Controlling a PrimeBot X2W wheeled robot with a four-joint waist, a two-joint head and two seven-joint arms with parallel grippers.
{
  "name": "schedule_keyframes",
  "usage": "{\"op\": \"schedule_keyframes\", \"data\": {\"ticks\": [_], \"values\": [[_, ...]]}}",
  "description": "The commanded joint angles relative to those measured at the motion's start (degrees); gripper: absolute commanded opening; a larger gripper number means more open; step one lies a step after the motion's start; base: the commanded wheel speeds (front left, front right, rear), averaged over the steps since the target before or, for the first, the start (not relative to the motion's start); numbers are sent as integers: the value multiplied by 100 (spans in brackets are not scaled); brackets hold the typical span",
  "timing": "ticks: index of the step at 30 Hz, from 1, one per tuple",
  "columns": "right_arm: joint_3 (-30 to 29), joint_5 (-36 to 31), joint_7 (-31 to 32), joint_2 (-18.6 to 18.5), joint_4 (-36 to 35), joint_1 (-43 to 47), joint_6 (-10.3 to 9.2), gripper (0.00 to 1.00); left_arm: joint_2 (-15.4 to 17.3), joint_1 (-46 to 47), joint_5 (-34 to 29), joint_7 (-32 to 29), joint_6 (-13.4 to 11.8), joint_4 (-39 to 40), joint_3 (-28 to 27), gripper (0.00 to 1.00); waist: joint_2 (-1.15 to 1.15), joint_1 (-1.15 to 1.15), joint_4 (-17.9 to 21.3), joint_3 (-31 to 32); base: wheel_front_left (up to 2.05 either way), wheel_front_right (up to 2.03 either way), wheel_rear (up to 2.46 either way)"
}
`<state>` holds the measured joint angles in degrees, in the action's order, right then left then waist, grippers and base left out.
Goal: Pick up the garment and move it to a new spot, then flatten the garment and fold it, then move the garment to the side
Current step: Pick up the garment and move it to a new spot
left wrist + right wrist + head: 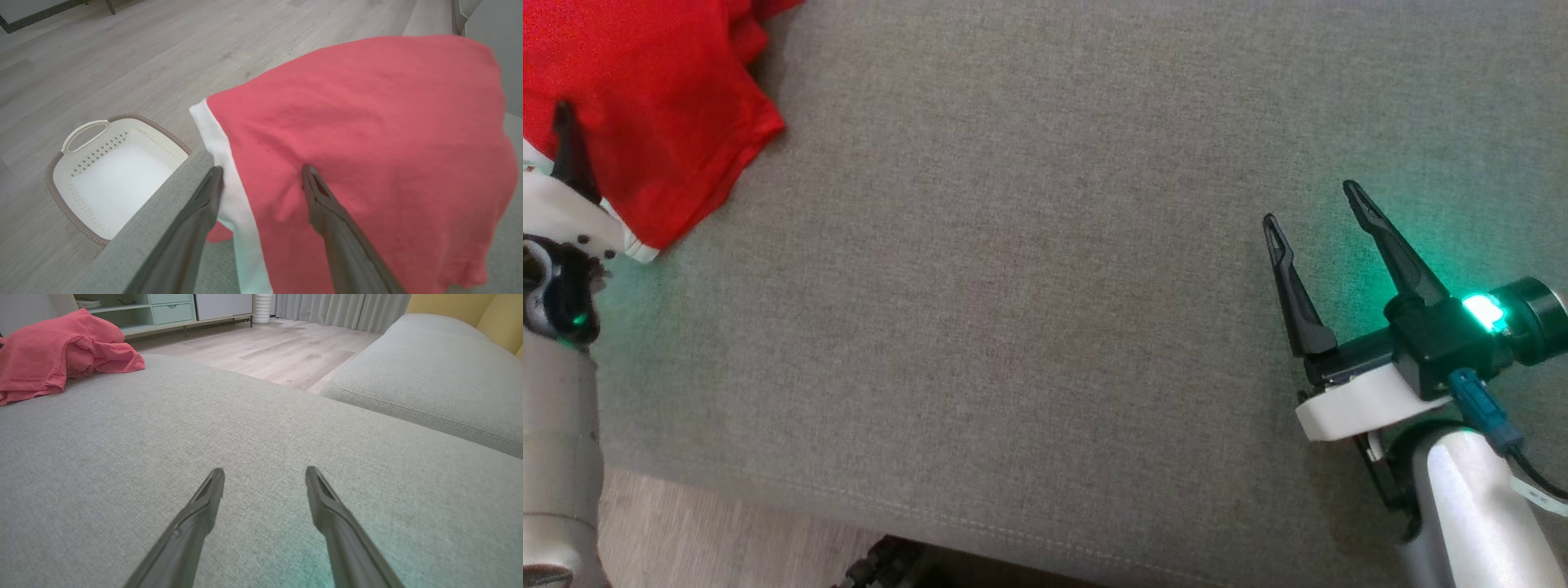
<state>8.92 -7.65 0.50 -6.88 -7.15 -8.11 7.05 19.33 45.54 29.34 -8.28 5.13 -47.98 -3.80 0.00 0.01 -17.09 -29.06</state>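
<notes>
Bunching at the left edge of the sofa cushion [1013, 286], red garment [645, 106], left gripper [261, 173] splayed wide astride its white hem [218, 139], right gripper [1309, 204] splayed wide over open cushion, well apart.

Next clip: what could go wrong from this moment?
1. The garment lies at the cushion edge, with the basket on the floor below; a nudge might tip it off.
2. The open left gripper straddles the white hem, so it may catch only a thin fold that slips.
3. The open right gripper is far off over bare cushion; a one-handed lift may drag.
</notes>
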Motion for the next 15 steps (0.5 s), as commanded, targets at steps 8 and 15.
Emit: {"op": "schedule_keyframes", "data": {"ticks": [8,15], "values": [[142,-40,-10,-9,-257,-99,44,100,333,405,83,303,122,-399,-62,14,0,-1,22,-91,0,0,0],[125,-41,-65,34,-188,-149,44,100,408,570,108,485,190,-675,83,0,0,-1,41,-63,0,0,0]]}}
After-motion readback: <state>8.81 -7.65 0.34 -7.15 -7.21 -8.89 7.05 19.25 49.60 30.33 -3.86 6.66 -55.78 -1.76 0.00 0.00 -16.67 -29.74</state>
